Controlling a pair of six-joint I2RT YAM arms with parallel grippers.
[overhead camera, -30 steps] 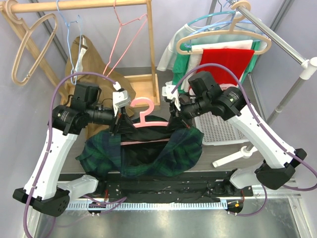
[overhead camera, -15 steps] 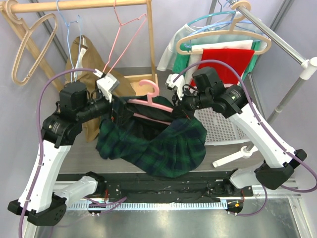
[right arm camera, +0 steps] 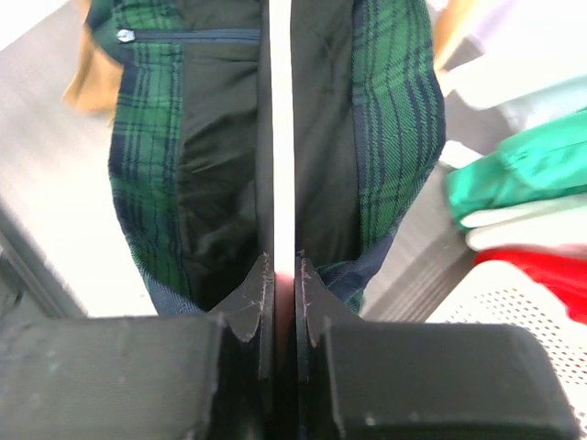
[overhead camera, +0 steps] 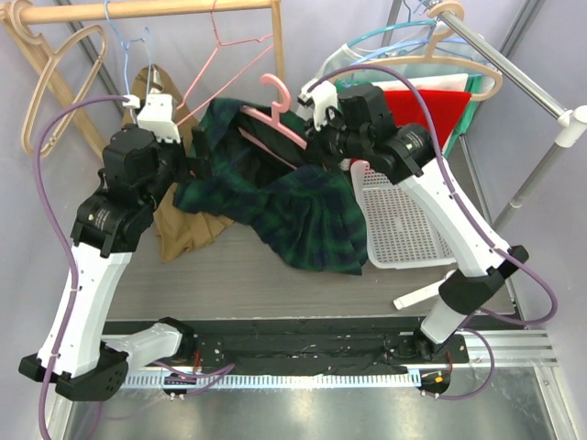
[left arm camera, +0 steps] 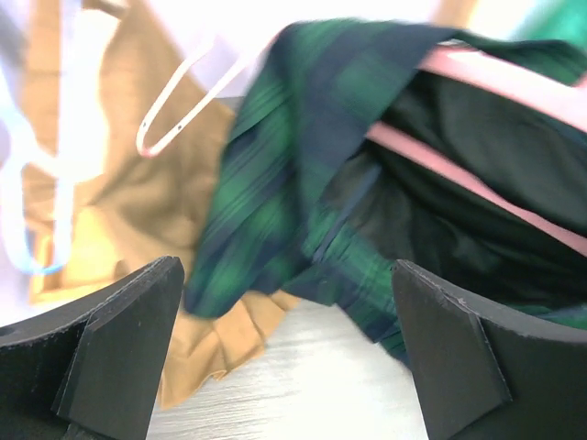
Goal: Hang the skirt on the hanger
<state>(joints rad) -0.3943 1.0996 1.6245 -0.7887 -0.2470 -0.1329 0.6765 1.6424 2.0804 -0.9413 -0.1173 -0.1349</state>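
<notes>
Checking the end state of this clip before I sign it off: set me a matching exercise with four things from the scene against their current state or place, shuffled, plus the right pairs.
Things:
1. left claw
2. right claw
3. skirt
4. white basket

States or places:
A. shut on the pink hanger
B. wide open, holding nothing
C. on the table, beside the skirt
D. draped over the pink hanger

Pairs: 1-B; 2-A; 3-D; 4-C
</notes>
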